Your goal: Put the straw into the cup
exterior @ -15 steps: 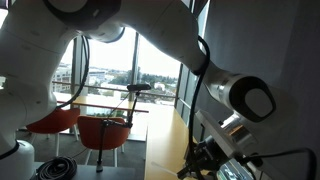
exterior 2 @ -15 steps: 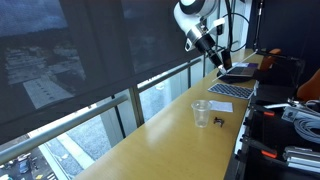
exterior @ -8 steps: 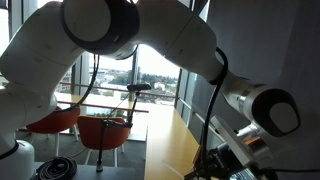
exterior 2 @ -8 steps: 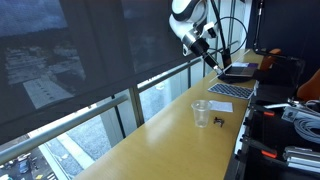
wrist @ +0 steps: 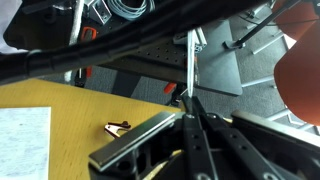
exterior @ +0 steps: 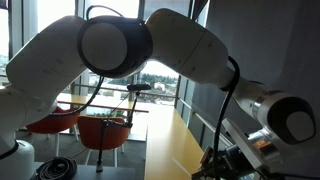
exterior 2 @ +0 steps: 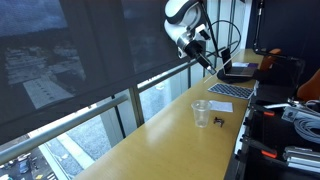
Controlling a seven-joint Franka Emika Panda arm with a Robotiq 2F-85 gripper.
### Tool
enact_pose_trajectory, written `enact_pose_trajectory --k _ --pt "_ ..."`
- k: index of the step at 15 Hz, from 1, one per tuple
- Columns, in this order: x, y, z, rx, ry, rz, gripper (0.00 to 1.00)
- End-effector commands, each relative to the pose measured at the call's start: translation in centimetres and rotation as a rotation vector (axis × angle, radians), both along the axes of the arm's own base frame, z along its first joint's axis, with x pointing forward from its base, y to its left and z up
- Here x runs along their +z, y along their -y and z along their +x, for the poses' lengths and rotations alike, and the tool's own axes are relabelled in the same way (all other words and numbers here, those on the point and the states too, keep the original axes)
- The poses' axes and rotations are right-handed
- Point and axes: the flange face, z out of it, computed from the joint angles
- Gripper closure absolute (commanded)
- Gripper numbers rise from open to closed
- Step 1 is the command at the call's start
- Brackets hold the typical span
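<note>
Windows (exterior: 108,82) and orange chairs (exterior: 95,125) back an exterior view, mostly blocked by the arm (exterior: 150,45). Along the wooden counter (exterior 2: 165,125) in an exterior view, the cup (exterior 2: 201,113) stands upright, with the gripper (exterior 2: 205,58) well above it. In the wrist view, fingers (wrist: 212,130) pinch the straw (wrist: 190,65) partway along. It looks light, thin and likely crushable, and its long axis runs across the fingertips.

1. A wooden counter (exterior 2: 165,128) runs from 7 o'clock towards 1 o'clock in an exterior view.
2. A laptop (exterior 2: 238,72) sits at its 1 o'clock end.
3. Orange chairs (exterior: 104,131) stand at 3 o'clock.
4. In the wrist view, a small clip (wrist: 118,127) lies at 8 o'clock.
</note>
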Motion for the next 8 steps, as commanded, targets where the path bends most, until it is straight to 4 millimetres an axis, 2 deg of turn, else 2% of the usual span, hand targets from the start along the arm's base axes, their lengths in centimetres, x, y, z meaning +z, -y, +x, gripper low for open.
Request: enact_pose_trajectory --k 1,8 --pt "0.7 -0.5 1.0 -0.031 -0.028 0.019 1.0" --pt "0.5 0.8 2.0 -0.103 -0.076 0.065 1.0"
